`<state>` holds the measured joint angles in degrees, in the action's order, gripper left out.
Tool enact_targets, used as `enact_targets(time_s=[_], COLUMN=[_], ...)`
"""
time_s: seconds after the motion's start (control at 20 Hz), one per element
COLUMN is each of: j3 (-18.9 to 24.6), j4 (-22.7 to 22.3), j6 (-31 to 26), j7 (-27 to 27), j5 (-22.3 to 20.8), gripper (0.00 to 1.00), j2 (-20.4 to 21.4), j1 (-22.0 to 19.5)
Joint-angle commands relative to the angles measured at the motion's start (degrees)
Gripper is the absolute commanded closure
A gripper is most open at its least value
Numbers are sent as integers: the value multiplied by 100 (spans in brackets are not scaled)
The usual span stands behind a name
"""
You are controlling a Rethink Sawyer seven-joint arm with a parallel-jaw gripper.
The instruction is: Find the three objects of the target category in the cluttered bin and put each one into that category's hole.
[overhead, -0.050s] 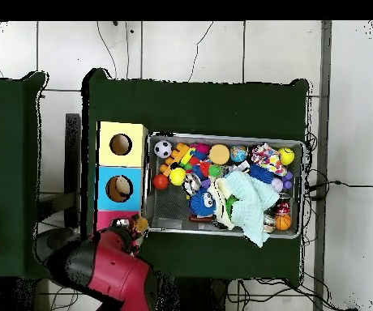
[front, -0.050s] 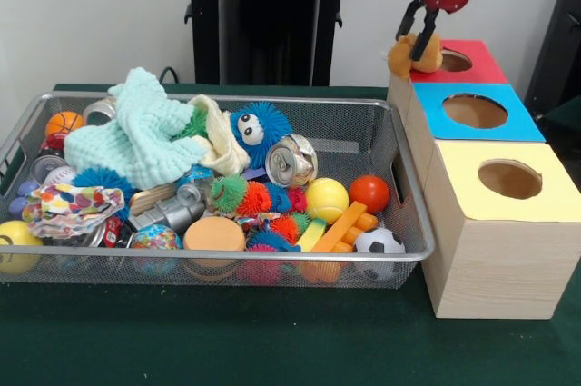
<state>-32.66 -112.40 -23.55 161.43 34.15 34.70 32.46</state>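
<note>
Red-and-black gripper (front, -0.050s: pixel 417 44) is open around a small tan-orange plush toy (front, -0.050s: pixel 404 54), which rests on the edge of the red-topped wooden box. Just beside it, on the side away from the silver wire-mesh bin (front, -0.050s: pixel 399 250), is that box's round hole (front, -0.050s: pixel 454 61) (toy not over the hole). Blue-topped box (front, -0.050s: pixel 508 123) and yellow-topped box (front, -0.050s: pixel 467 177) follow, further from the gripper.

Setting: robotics lab or test room; evidence: 2 tables (front, -0.050s: pixel 272 350) draped in dark green cloth, standing on pale tiled floor (overhead, -0.050s: pixel 190 48); bare white wall (front, -0.050s: pixel 91 14) behind; loose cables (overhead, -0.050s: pixel 336 185) trailing off one table's edge; 1 wire-mesh bin (front, -0.050s: pixel 363 145) of assorted toys; 3 wooden boxes (front, -0.050s: pixel 495 259) with coloured tops and round holes, staged as a sorting rig.
</note>
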Motion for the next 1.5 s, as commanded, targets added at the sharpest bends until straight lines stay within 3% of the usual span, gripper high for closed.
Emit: enact_targets(time_s=[0.05,0.45,0.95,1.3,1.35,1.5], j3=[1101,1046,1187,1213,1203,1242], j4=[-455,-363,-498,-469,-447,-443], j6=[343,6,-354,-311,-315,-252], j7=[877,807,939,794,752,743], j5=[417,233,339,225,179,194], gripper=[0,0,0,0,100,100], j2=[213,236,405,374,361,370], j1=[-376,-380,-479,-516,-517,-510])
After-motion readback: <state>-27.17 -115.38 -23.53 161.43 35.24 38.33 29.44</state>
